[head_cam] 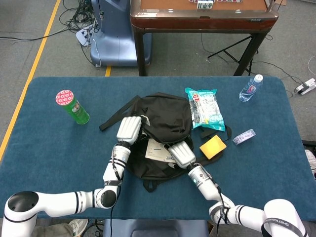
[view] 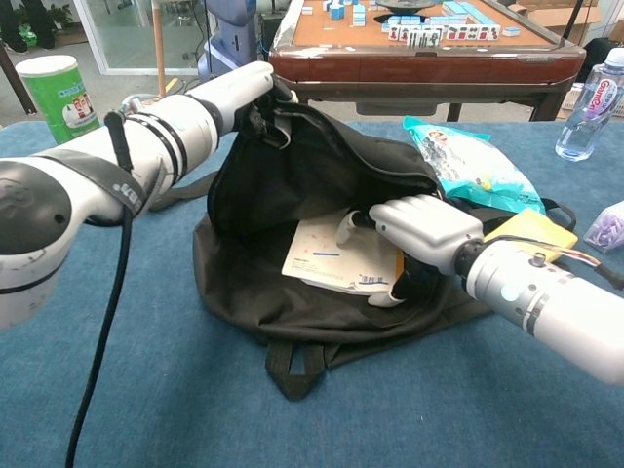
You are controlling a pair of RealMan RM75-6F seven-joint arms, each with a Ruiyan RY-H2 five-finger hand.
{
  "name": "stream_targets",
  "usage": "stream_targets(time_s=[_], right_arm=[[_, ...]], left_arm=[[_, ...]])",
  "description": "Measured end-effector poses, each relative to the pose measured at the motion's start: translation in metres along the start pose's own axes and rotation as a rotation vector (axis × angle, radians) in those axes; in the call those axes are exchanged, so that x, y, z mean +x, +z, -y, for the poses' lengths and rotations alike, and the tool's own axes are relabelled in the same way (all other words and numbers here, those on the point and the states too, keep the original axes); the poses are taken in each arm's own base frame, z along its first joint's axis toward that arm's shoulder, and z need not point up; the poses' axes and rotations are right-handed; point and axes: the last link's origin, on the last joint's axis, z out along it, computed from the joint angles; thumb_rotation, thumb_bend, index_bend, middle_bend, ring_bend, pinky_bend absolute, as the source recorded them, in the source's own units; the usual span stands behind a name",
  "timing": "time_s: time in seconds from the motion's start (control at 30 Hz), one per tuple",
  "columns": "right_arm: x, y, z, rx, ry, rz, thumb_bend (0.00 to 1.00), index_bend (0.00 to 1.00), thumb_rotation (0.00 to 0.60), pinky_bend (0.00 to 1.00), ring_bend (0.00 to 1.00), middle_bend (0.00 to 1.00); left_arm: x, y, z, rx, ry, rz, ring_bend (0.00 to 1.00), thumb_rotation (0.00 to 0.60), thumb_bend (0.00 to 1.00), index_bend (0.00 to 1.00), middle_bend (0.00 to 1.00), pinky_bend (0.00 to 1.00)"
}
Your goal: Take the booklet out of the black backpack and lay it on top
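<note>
The black backpack point(head_cam: 168, 118) point(view: 302, 166) lies in the middle of the blue table with its mouth facing me. My left hand point(head_cam: 130, 129) point(view: 265, 86) grips the upper flap and holds it raised, so the opening gapes. A white booklet point(head_cam: 156, 149) point(view: 336, 255) sits in the mouth, resting on the lower flap and partly under the raised one. My right hand point(head_cam: 181, 154) point(view: 417, 229) rests nearly open at the booklet's right edge, with the thumb on top and the fingers curled down the edge. The booklet's far end is hidden inside the bag.
A green can point(head_cam: 72, 106) point(view: 56, 93) stands at the left. Right of the bag lie a snack packet point(head_cam: 205, 109) point(view: 468, 168), a yellow pad point(head_cam: 213, 147) point(view: 532, 232), a small purple packet point(head_cam: 244, 137) and a water bottle point(head_cam: 250, 88) point(view: 591, 105). A wooden table point(head_cam: 202, 17) stands beyond.
</note>
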Motion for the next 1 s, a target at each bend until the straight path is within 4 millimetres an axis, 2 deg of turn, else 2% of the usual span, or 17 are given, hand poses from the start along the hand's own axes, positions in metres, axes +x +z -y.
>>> stream_targets(time_s=[0.13, 0.23, 0.37, 0.87, 1.0], right_arm=[[-0.002, 0.001, 0.0, -0.002, -0.012, -0.008, 0.02, 0.25, 0.6, 0.22, 0.09, 0.16], [-0.003, 0.002, -0.001, 0.001, -0.027, -0.023, 0.17, 0.26, 0.6, 0.22, 0.09, 0.19], [-0.002, 0.003, -0.002, 0.01, -0.042, -0.056, 0.29, 0.31, 0.6, 0.22, 0.11, 0.23], [0.009, 0.01, -0.005, 0.025, -0.082, -0.161, 0.45, 0.47, 0.6, 0.24, 0.21, 0.33], [0.013, 0.013, -0.008, 0.015, -0.115, -0.189, 0.49, 0.59, 0.6, 0.3, 0.27, 0.39]], left_arm=[[0.0, 0.001, 0.0, 0.002, 0.004, 0.0, 0.4, 0.6, 0.78, 0.72, 0.48, 0.13], [0.0, 0.001, 0.0, 0.003, 0.005, -0.001, 0.4, 0.6, 0.78, 0.72, 0.48, 0.13], [0.0, 0.001, 0.002, 0.006, 0.004, -0.003, 0.4, 0.6, 0.78, 0.72, 0.48, 0.13], [0.001, 0.002, 0.005, 0.009, 0.002, -0.007, 0.4, 0.6, 0.78, 0.71, 0.48, 0.13], [0.003, 0.002, 0.005, 0.008, 0.001, -0.014, 0.39, 0.6, 0.78, 0.71, 0.48, 0.13]])
